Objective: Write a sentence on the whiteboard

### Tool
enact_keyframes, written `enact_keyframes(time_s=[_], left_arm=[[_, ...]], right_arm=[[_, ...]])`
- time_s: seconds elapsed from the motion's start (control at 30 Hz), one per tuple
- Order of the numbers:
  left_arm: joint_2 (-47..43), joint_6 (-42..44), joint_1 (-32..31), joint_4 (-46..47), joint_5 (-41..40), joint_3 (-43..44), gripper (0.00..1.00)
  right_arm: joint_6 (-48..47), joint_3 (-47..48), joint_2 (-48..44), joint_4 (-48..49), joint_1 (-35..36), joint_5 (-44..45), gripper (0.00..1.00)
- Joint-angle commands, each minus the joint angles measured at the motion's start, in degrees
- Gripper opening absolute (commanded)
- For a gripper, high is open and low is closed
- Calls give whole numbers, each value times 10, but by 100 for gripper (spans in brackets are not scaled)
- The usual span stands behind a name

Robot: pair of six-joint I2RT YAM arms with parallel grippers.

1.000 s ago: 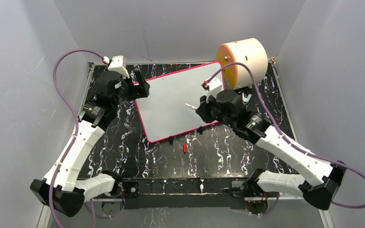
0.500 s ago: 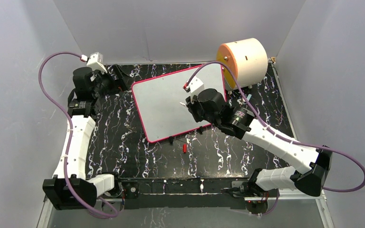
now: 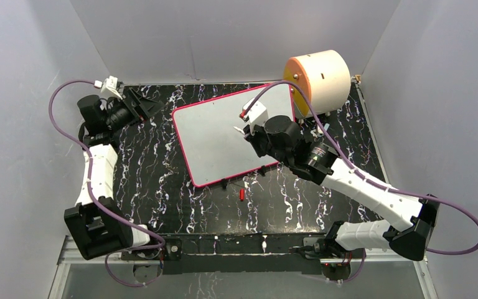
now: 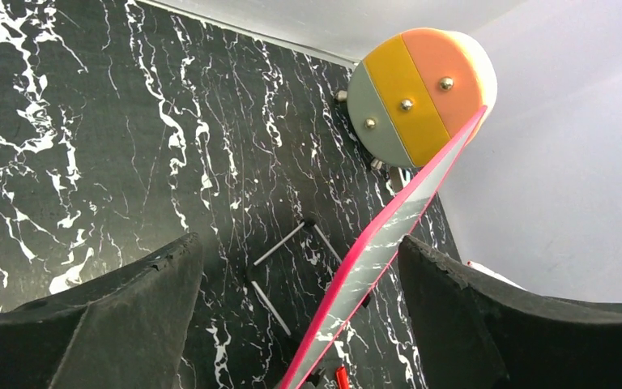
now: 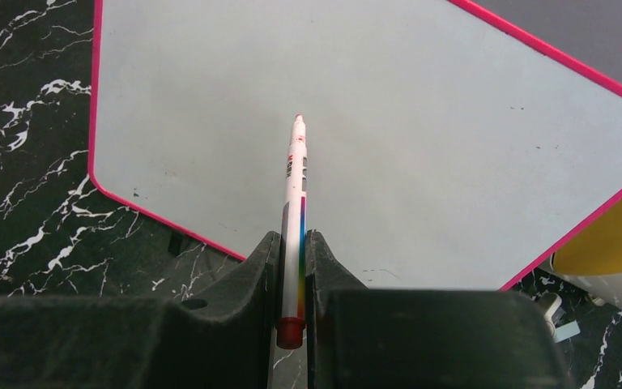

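The whiteboard [image 3: 224,140], glossy white with a thin pink-red frame, stands tilted in the middle of the black marble table; its face [image 5: 389,113] is blank and the sentence is not in view. My right gripper [image 3: 247,132] hovers over the board's right half, shut on a white marker pen [image 5: 296,182] whose tip points at the board. Away at the far left corner, my left gripper [image 3: 144,103] is open and holds nothing. In the left wrist view the board's pink edge [image 4: 389,235] runs between the spread fingers [image 4: 298,243], well beyond them.
A cream cylinder with an orange face [image 3: 320,78] stands behind the board's right corner, touching it [image 4: 417,97]. A small red marker cap [image 3: 241,194] lies on the table in front of the board. Thin metal stand legs [image 4: 283,243] show under the board. Grey walls enclose the table.
My left arm has drawn back from the board's upper left corner to the far left corner of the table. My right gripper has shifted the marker slightly left and farther over the board.
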Motion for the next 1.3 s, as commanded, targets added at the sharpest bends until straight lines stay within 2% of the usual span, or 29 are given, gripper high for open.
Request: enact_keyframes(time_s=[0.0, 0.07, 0.17, 0.23, 0.43, 0.67, 0.87, 1.03, 1.27], left_arm=[[4, -25, 11, 80, 84, -12, 85], [14, -35, 11, 104, 101, -22, 83], [40, -95, 9, 207, 162, -37, 78], [49, -105, -4, 225, 171, -41, 77], [74, -31, -52, 145, 155, -9, 71], [101, -21, -75, 141, 168, 2, 56], [100, -22, -82, 157, 183, -7, 27], [67, -14, -88, 160, 180, -40, 16], [21, 29, -103, 110, 154, -73, 3]], right_arm=[[-29, -12, -15, 51, 3, -6, 0], [-34, -17, -15, 58, 3, -10, 0], [-38, -17, -10, 60, 3, -14, 0], [-39, -15, -9, 61, 3, -19, 0], [-36, 1, -3, 55, 4, -26, 0], [-35, 14, 8, 39, 17, -11, 0], [-36, 12, 13, 45, 25, -10, 0], [-35, 25, 23, 33, 42, 21, 0], [-34, 32, 33, 29, 80, 72, 0]])
